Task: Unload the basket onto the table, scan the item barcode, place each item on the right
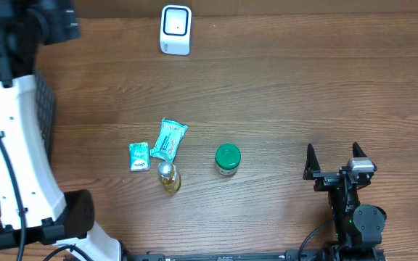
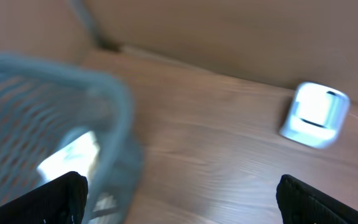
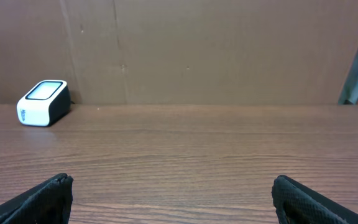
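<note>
**Wide-open right gripper [image 1: 336, 163] and left gripper [image 2: 179, 202], both empty**

Overhead: places the right one by the desk's [image 1: 303, 87] near right edge. Sets green-lidded jar [image 1: 227, 159], upright, to its left at the near middle, beside teal packet [image 1: 168, 139] and small bottle [image 1: 169, 177]. Puts scanner [image 1: 175, 29] at the far edge.

Left wrist: hovers by basket [image 2: 55, 124] at the left edge, blurred.

Right wrist: faces scanner only. Favours the right arm, judged nearer the jar.

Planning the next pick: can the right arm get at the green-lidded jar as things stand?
Probably yes. The right gripper has its jaws open, and only bare table lies between it and the green-lidded jar; the small bottle stands on the jar's far side.
</note>
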`<state>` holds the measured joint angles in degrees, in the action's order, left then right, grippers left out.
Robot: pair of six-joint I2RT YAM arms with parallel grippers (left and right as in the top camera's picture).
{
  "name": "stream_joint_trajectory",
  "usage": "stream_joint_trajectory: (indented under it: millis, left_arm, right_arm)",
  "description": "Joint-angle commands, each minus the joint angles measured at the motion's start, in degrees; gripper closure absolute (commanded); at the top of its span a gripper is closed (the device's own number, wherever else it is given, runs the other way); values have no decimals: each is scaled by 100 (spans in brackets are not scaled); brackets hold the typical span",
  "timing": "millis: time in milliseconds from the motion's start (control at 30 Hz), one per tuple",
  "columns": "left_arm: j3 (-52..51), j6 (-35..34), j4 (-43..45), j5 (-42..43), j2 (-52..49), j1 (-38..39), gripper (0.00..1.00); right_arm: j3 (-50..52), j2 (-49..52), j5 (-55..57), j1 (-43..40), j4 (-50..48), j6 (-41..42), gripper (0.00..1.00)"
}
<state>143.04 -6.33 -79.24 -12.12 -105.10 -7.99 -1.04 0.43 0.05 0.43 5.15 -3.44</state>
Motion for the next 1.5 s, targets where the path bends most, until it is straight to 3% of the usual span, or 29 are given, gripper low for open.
stream_joint_trajectory:
  millis: [0,267,533,967,1333,1467]
  left_arm:
    - [105,-516,-24,-175,98,-688,0]
    - [-20,-616,-24,219,92,-2092,0]
    - [-1038,-610,129,317,-17,-2855,0]
    - [-3285,-326,1207,675,-492,-3532,0]
    - [-3519,479,1829,1893,-1777,-3650,0]
    - [-3519,533,1897,1910,-2262,-3652,0]
  right_arm:
    - [59,-26,24,26,-35,-24,0]
    - [59,-26,26,26,-35,-24,0]
    - [59,-26,26,26,-35,-26,0]
    - [59,-26,24,26,-35,-24,0]
    - [59,-26,26,26,-35,-26,0]
    - [59,-26,26,26,-35,-26,0]
